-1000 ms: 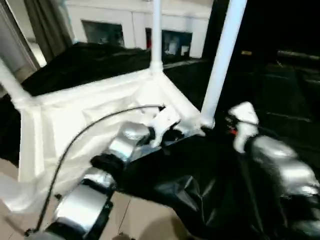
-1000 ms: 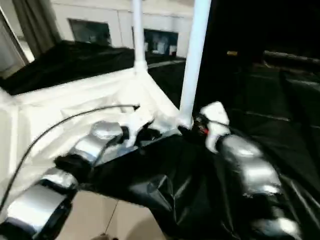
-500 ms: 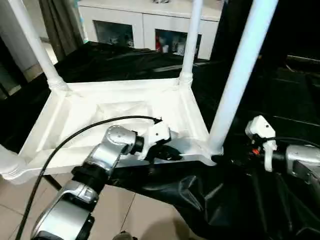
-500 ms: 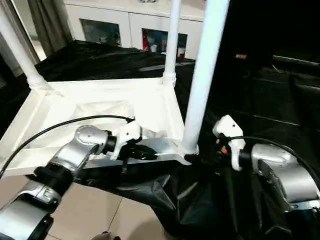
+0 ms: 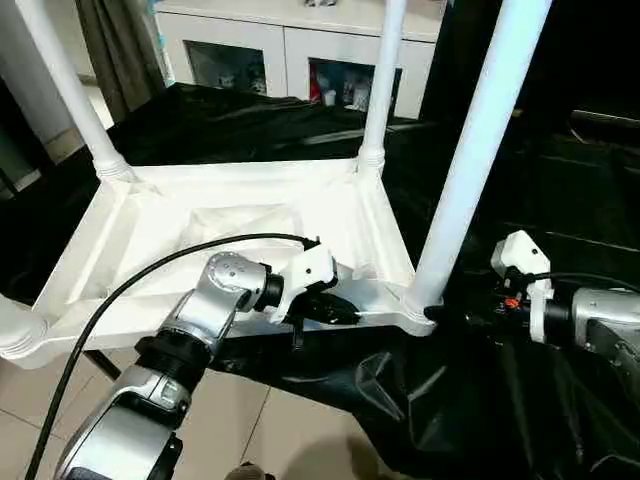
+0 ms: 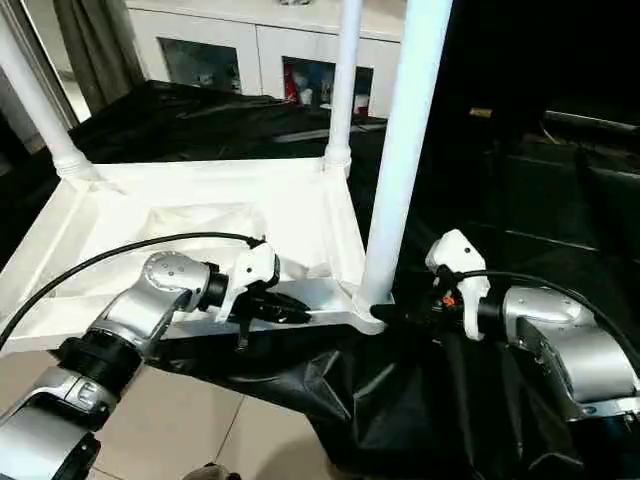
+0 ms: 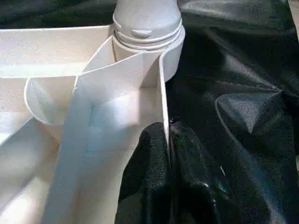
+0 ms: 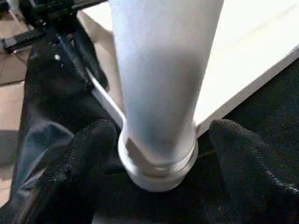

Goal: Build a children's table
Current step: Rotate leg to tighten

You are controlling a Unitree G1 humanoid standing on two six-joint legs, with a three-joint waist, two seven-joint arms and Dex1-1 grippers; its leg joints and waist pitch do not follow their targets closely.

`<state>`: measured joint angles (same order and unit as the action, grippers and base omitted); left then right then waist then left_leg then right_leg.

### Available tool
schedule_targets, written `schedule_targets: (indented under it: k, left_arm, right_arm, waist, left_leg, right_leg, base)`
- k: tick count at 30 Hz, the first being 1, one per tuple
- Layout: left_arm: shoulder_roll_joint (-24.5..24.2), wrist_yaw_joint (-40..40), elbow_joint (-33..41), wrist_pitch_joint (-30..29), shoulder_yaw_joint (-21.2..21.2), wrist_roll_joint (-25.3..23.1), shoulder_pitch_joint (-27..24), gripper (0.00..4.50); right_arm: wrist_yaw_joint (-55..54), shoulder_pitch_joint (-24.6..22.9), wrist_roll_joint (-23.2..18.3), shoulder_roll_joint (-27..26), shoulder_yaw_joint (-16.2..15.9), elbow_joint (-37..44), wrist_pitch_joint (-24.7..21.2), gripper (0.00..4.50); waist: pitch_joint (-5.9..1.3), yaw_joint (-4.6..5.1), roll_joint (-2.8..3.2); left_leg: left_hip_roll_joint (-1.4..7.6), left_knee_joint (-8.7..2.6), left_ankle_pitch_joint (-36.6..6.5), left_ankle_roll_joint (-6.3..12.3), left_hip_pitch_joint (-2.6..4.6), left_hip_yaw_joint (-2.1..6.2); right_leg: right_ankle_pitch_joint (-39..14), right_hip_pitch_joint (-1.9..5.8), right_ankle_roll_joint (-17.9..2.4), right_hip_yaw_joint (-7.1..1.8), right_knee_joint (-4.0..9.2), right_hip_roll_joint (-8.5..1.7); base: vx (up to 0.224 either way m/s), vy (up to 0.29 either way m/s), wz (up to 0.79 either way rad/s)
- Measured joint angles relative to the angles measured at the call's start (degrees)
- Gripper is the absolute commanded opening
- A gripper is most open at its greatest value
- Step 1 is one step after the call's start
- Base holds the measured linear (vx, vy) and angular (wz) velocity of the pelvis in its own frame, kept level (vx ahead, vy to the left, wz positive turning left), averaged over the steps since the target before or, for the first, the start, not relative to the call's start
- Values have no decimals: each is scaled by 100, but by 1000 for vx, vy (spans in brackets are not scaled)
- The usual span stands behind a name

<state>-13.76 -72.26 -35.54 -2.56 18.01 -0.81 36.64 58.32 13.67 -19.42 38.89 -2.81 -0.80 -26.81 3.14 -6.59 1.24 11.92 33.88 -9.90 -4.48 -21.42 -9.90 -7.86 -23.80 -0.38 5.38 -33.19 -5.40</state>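
We see the white plastic rectangular tabletop [image 5: 250, 225] lying upside down on black sheeting, its ribbed underside and raised rim facing up. A long tapered white tube leg [image 5: 480, 140] stands upright in the round corner socket [image 5: 415, 300] nearest us on the right. A second white leg [image 5: 380, 85] rises from the far right corner, and a third [image 5: 60, 90] from the far left corner. At the near left corner we see a further white socket with the base of a leg [image 5: 15, 325], cut off by the edge. The near rim overhangs the sheeted surface above a tiled floor.
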Motion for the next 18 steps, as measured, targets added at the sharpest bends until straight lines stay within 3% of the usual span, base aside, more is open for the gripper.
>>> schedule_targets:
  k: [6,18]
  left_arm:
    - [-16,-9,84,-63,2,0,-4,0]
    - [-23,-27,110,-102,24,0,-37,0]
  right_arm:
    - [-48,29,135,-97,-173,-48,52,274]
    - [-67,171,209,-288,-279,-199,185,274]
  waist:
    - [0,-4,0]
    - [-1,-12,1]
  left_leg:
    - [0,1,0,0,0,0]
    - [0,2,0,0,-1,0]
  right_leg:
    - [0,1,-1,-1,0,0]
    - [3,2,-5,-2,0,0]
  base:
    - [0,0,0]
    - [0,0,0]
